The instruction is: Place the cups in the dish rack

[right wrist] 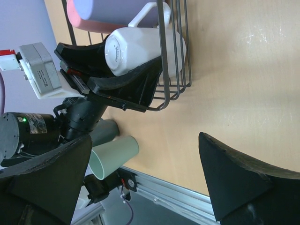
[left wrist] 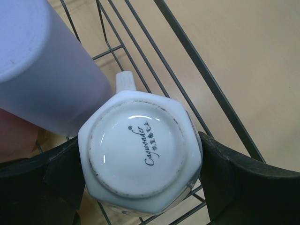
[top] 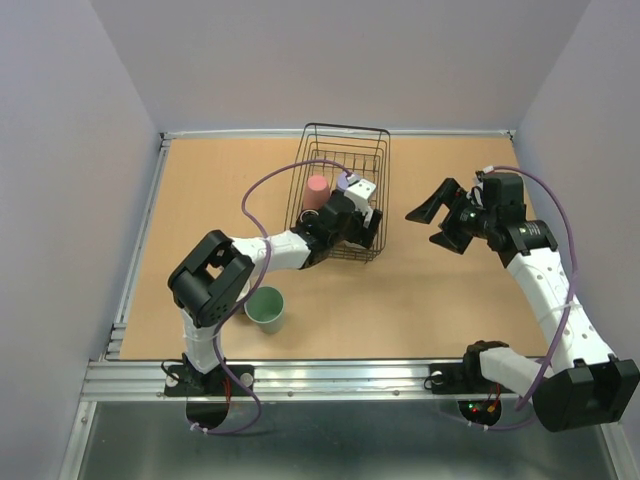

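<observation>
The black wire dish rack [top: 345, 150] stands at the table's middle back. A pink cup [top: 317, 190] and a lavender cup [top: 344, 180] stand inside it. My left gripper [top: 352, 216] reaches into the rack's near right corner and is shut on a white handled mug [left wrist: 140, 150], held bottom-up between both fingers [left wrist: 234, 178], beside the lavender cup [left wrist: 42, 70]. The mug [right wrist: 136, 49] also shows in the right wrist view. A pale green cup [top: 266, 308] stands on the table near the left arm's base. My right gripper [top: 440, 216] is open and empty, right of the rack.
The rack's wires [left wrist: 206, 75] run close by the mug's right side. The left arm's elbow [top: 210, 275] rises just beside the green cup [right wrist: 115, 157]. A metal rail [top: 330, 375] edges the table's near side. Grey walls enclose the other sides.
</observation>
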`<action>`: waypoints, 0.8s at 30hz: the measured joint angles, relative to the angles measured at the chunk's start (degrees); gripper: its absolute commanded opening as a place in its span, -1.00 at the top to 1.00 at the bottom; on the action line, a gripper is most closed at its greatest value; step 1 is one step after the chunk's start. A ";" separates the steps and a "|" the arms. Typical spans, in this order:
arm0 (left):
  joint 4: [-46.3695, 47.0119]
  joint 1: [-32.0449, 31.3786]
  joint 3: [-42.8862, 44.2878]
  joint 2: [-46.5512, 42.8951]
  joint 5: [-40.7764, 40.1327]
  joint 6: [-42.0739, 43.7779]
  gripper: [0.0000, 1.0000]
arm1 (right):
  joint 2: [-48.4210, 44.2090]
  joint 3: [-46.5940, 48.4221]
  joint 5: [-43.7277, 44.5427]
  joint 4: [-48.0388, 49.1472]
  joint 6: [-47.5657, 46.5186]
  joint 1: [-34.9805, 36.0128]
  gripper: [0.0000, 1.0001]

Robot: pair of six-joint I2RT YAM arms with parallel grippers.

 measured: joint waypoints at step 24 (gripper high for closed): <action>-9.84 -1.18 3.93 -1.07 -5.97 -1.73 -0.97 | 1.07 -0.61 1.01 0.00 -1.40 0.00 -1.00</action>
